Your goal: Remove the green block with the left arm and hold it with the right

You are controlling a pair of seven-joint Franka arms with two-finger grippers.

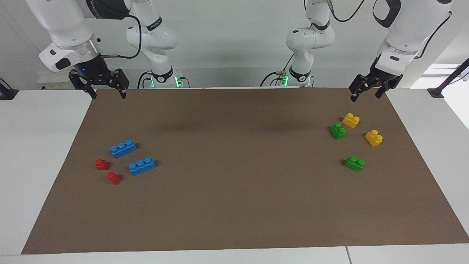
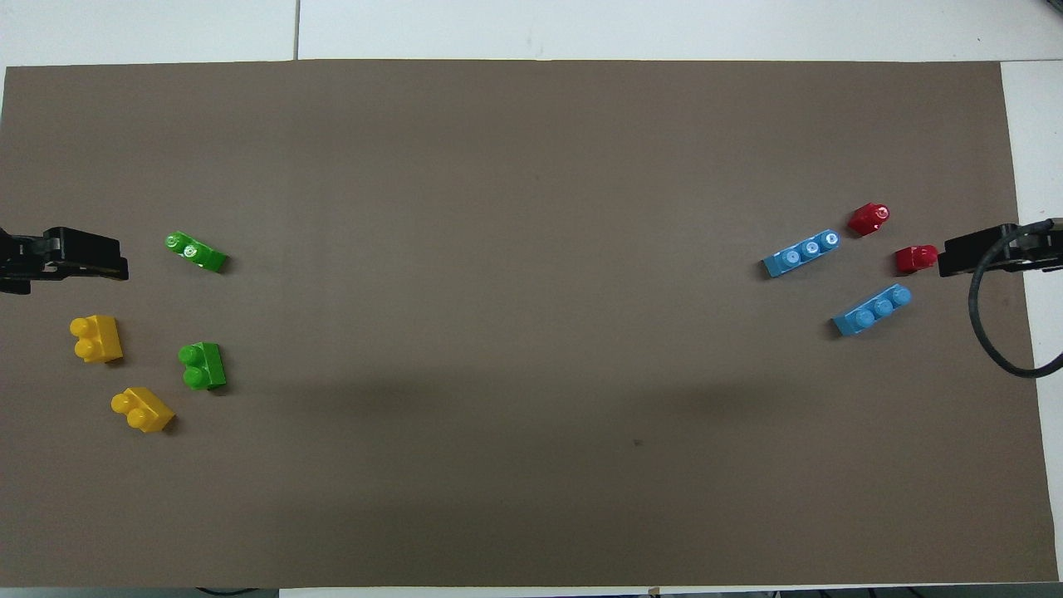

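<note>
my right gripper [image 1: 109, 96] w/ blue wrist light hangs over the brown mat [image 1: 234, 205] corner at the right arm's end, fingers spread wide, holding nothing. below it on the mat: two red blocks [image 1: 102, 164] [image 1: 114, 178] and two blue 3-stud bricks [image 1: 123, 148] [image 1: 142, 166], all apart from each other. mid mat bare. at the left arm's end: darker green brick [image 1: 338, 130] just beside a yellow brick [image 1: 350, 120], 2nd yellow brick [image 1: 373, 138] near them. green block [image 1: 354, 163] sits alone on the mat, studs up, farther from the robots than those three, nothing touching it. my left gripper [image 1: 366, 97] hangs over the mat edge at the left arm's end, fingers wide too, empty, well apart from the green block.
</note>
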